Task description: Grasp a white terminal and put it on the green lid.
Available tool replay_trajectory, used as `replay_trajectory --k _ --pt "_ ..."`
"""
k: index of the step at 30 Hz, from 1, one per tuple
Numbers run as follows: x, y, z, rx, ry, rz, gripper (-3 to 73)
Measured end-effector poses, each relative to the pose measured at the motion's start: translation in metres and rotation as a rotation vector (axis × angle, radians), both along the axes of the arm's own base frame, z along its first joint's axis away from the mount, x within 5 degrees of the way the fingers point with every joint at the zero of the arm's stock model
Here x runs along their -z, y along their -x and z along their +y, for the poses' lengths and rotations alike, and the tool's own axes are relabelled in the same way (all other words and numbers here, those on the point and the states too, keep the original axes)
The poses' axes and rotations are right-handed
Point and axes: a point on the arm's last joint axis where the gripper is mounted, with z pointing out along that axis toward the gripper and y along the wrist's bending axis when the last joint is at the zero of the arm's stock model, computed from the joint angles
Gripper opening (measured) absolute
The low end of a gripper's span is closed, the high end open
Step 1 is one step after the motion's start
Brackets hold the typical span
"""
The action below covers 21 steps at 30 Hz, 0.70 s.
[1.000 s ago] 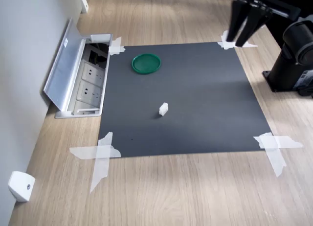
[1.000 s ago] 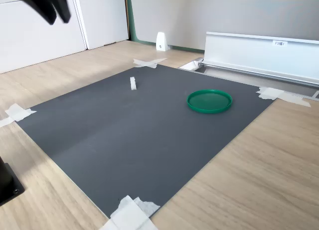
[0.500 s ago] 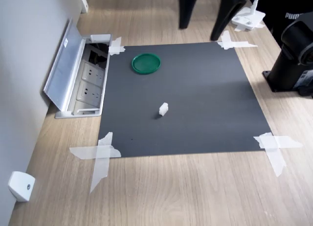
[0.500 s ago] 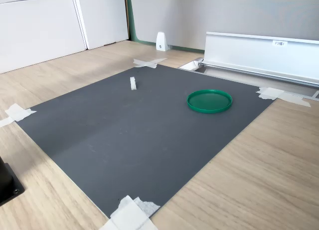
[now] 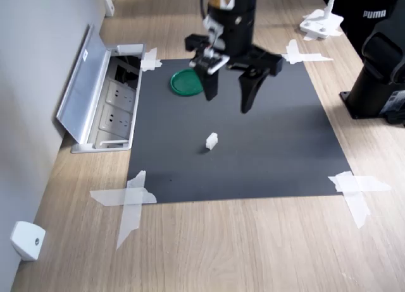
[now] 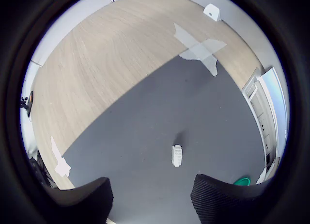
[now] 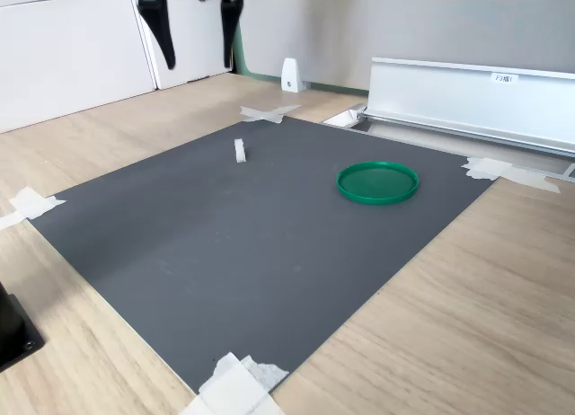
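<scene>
In the first exterior view the gripper (image 5: 229, 96), fingers spread and empty, partly hides the green lid (image 5: 185, 83) behind it; the white terminal (image 5: 211, 140) lies below, apart. In the wrist view the terminal sits between the fingertips (lid nearly cut off). In the second exterior view the arm is cropped.

The tiny white plastic stepped terminal block (image 5: 211, 140) stands on the dark grey mat, clear of everything, seen between my fingers in my wrist view (image 6: 177, 155). The flat round dark-green plastic lid (image 7: 378, 181), rim up, lies well apart from it, nearer the mat's edge.
</scene>
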Motion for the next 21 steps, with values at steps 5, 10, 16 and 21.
replay_trajectory --k 5,10,16,21 --pt "0.026 0.005 0.002 -0.052 0.033 -0.001 67.3" --pt "0.044 0.011 0.008 -0.097 0.067 -0.021 67.2" --pt "0.059 0.011 0.009 -0.097 0.08 -0.042 67.2" --pt "0.067 0.009 0.009 -0.086 0.082 -0.049 67.2"
